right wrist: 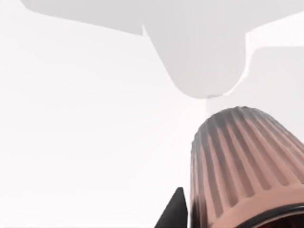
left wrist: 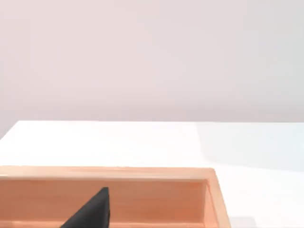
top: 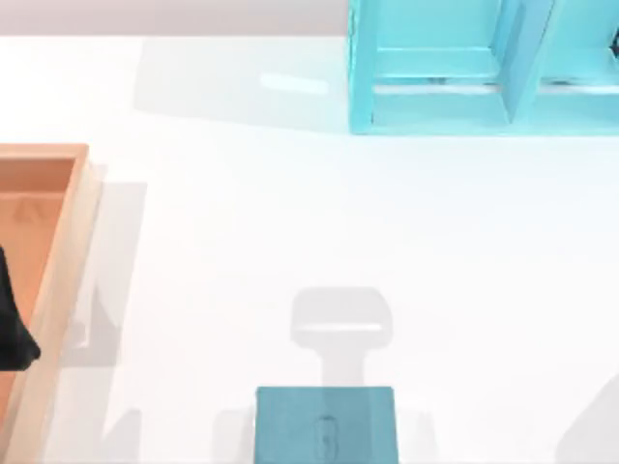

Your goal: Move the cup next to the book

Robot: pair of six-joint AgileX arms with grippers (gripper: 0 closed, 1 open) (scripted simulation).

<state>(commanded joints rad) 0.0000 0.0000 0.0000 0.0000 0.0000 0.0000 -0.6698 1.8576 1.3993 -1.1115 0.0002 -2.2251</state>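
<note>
Our right gripper (right wrist: 183, 213) carried the cup (right wrist: 247, 166), though we couldn't tell its clamp; the book (top: 326, 425) lay below, shelf unit (top: 484, 68) and wooden tray (top: 48, 280) well apart.

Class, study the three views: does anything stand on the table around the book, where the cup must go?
Nothing visible does. The white table beside the book is bare; the cup sits close to the right claw's camera.

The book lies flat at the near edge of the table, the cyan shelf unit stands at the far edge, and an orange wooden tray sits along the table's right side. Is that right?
One thing is off: the wooden tray sits along the table's left side, not its right, as the top view shows. The book does lie flat at the near edge, and the cyan shelf unit stands at the far edge.
</note>
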